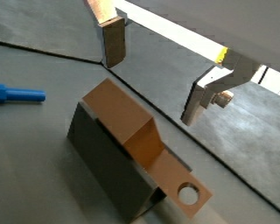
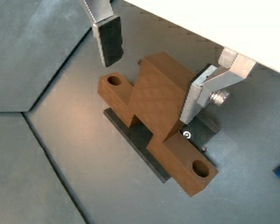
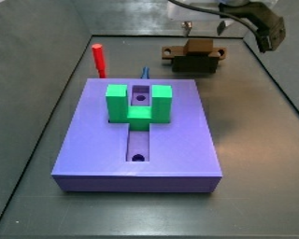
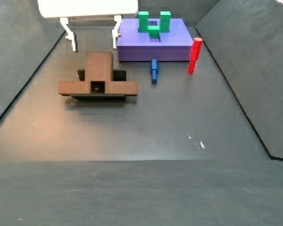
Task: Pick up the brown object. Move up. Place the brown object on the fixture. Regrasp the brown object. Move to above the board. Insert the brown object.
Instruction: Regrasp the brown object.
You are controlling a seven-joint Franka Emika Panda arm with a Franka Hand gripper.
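End effector [image 4: 92, 35] is open and empty, hovering just above the fixture [image 4: 95, 95], two silver fingers [image 2: 108, 35] spread apart with nothing between them. One brown object [image 2: 149, 118] lies flat across the top of the one fixture [image 1: 105, 149], overhanging it on both sides; the end with the round hole sticks out past the holder in a wrist view [image 1: 189, 191]. In both side views the brown object [image 3: 193, 51] sits on the fixture [image 3: 196, 65] well apart from the board [image 3: 90, 149]. One board [image 4: 138, 48], lavender, carrying one green U-shaped block [image 3: 137, 103] over its central groove. One red peg [image 3: 98, 59] upright beside the board, and one blue piece [image 4: 154, 71] lying on the floor [image 4: 168, 124] near it.
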